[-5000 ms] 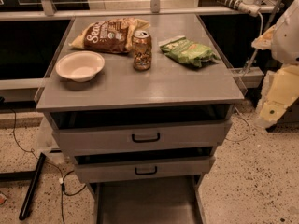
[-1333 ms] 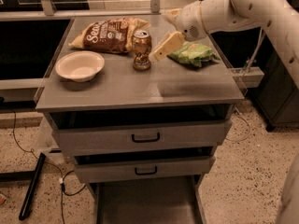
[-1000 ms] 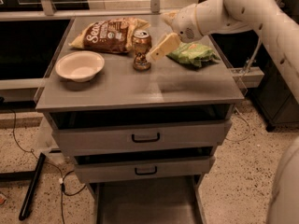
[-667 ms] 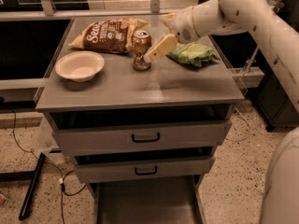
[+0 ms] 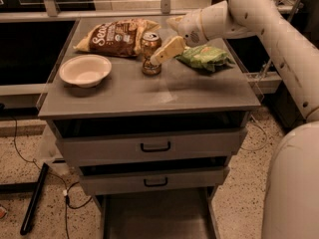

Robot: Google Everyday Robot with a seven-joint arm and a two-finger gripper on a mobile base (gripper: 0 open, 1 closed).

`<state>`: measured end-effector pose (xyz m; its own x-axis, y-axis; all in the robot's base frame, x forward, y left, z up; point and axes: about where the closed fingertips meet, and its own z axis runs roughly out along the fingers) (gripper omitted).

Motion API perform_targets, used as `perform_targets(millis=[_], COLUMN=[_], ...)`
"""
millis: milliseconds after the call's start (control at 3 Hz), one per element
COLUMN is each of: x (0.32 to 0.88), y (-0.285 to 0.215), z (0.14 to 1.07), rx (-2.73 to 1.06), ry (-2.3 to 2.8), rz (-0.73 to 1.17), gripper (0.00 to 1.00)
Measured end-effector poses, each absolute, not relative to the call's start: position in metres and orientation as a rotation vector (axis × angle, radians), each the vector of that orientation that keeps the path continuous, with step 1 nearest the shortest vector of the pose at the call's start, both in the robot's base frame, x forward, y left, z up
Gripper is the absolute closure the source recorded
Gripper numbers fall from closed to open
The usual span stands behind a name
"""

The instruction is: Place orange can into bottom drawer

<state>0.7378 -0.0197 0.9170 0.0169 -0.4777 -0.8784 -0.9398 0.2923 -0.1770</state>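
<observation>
The orange can [image 5: 149, 53] stands upright on the grey cabinet top [image 5: 149, 91], in front of the brown chip bag [image 5: 118, 36]. My gripper [image 5: 160, 40] hangs just right of the can at its height, fingers spread open and empty. One cream finger [image 5: 168, 49] points down-left and its tip reaches the can's right side. The bottom drawer [image 5: 154, 215] is pulled out at the foot of the cabinet, a shallow grey tray with nothing in it.
A white bowl [image 5: 85, 70] sits at the left of the cabinet top and a green chip bag [image 5: 204, 57] at the right, under my arm. The two upper drawers with black handles [image 5: 155, 147] stand slightly ajar. A black cable lies on the floor at left.
My arm swung in from the right over the cabinet top. In the last second the gripper has edged a little left, closer to the can. The can has not moved.
</observation>
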Motion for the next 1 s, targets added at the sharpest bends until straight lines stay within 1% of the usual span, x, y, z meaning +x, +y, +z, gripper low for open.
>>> perform_targets(millis=[333,667,1000], x=[0.7406,0.7407,0.7407], y=[-0.0160,-0.0159,-0.0159], z=[0.9146,0.9146,0.9146], rx=[-1.317,-1.317,-1.317], ry=[1.619,1.619,1.619], rz=[0.647,0.648,0.648], gripper=[0.00,0.18,0.41])
